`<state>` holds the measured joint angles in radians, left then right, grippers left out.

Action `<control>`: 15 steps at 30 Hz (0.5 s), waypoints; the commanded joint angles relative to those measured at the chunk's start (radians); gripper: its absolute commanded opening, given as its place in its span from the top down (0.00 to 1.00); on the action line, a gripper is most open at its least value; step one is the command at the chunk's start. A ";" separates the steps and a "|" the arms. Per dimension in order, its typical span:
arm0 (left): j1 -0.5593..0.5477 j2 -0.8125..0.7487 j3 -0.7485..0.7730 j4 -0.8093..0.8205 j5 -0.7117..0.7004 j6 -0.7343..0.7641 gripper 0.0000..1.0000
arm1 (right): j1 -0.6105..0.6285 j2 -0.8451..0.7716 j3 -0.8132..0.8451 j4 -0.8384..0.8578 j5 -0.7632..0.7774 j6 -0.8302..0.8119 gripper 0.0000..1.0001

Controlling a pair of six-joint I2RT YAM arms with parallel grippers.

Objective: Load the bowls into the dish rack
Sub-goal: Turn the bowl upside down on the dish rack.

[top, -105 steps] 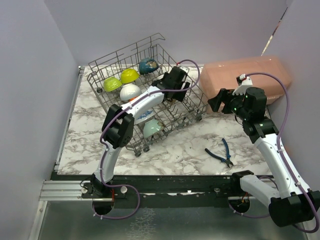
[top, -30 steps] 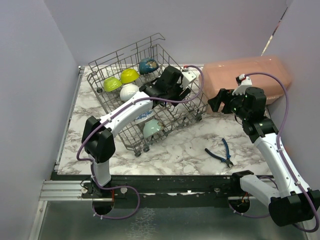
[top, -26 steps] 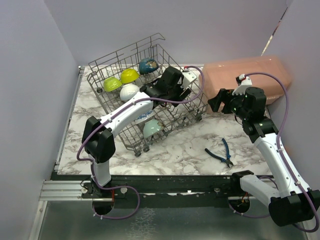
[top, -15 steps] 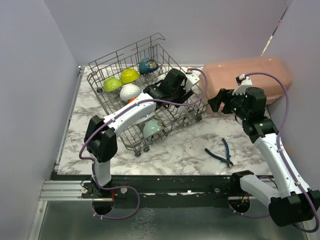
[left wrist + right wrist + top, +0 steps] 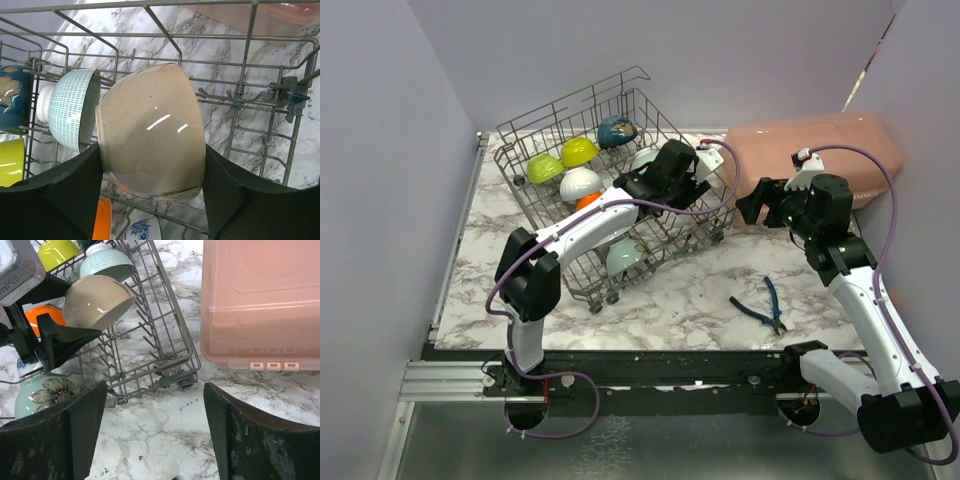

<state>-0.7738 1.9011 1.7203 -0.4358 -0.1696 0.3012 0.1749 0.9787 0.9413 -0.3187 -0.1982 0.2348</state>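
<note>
Where the beige bowl [image 5: 150, 130] sits: inside the dish rack [image 5: 150, 347], towards its right end, tilted on its side above the wire floor; whether it rests on the wires cannot be told
glaze of the beige bowl: glossy, finely speckled, round-bellied, with bright glints of light
left claw [image 5: 152, 170]: spread wide and clamped on the beige bowl, one black finger [image 5: 75, 195] on each side
checked bowl [image 5: 72, 115]: teal-and-white grid pattern, on its side, just beside the beige bowl
other bowls in the rack: lime bowl [image 5: 545, 168], yellow bowl [image 5: 578, 151], dark blue bowl [image 5: 617, 130] with a painted pattern, white bowl [image 5: 580, 183], orange bowl [image 5: 45, 315], pale teal bowl [image 5: 42, 392] with a painted flower, blue-flowered white bowl [image 5: 140, 230]
build of the dish rack: grey metal wire, rectangular, upright tines, small wheels [image 5: 185, 384] at the corners; set askew on the table
right claw [image 5: 155, 390]: jaws wide apart with nothing between them, hovering over the table between the rack's corner and the pink box
pink box [image 5: 260, 300]: translucent pink plastic, smooth lid with small clasps on the front edge, near the rack but apart from it
pliers [image 5: 760, 305]: blue handles, lying on the table near the right arm
table [image 5: 690, 290]: white marble look with grey veins
walls [image 5: 720, 50]: plain pale lilac, on three sides
</note>
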 commanded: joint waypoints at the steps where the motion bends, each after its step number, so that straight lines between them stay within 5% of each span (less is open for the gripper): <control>1: 0.007 0.033 -0.004 -0.034 -0.019 0.020 1.00 | -0.004 -0.009 0.004 -0.021 0.010 -0.013 0.18; 15: 0.007 -0.047 -0.030 -0.083 0.021 0.067 1.00 | -0.003 -0.001 0.008 -0.020 0.007 -0.015 0.18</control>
<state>-0.7750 1.9003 1.7149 -0.4435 -0.1410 0.3710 0.1749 0.9787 0.9413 -0.3271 -0.1982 0.2344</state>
